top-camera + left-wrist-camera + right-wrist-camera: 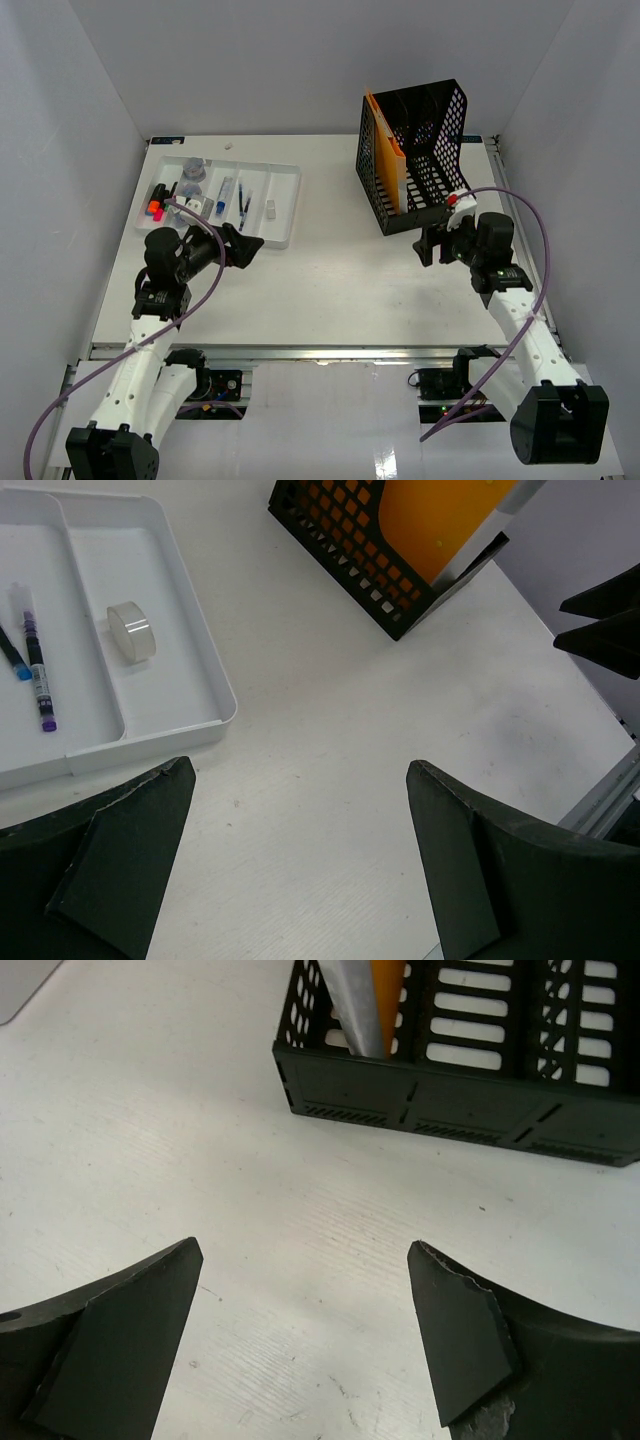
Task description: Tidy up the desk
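Rigid white bench (340, 290), likely fixed; nowhere to grip. Left end effector (250, 250) at 9 o'clock, right end effector (425, 248) at 3: released, empty.

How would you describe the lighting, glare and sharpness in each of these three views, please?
Top external: soft, even light on the desk, with a sheen on the near glossy panel. Left wrist: white tray and pens are crisp, with a faint grey patch on the desk. Right wrist: desk grain and black rack are sharp, with barely any shadow.
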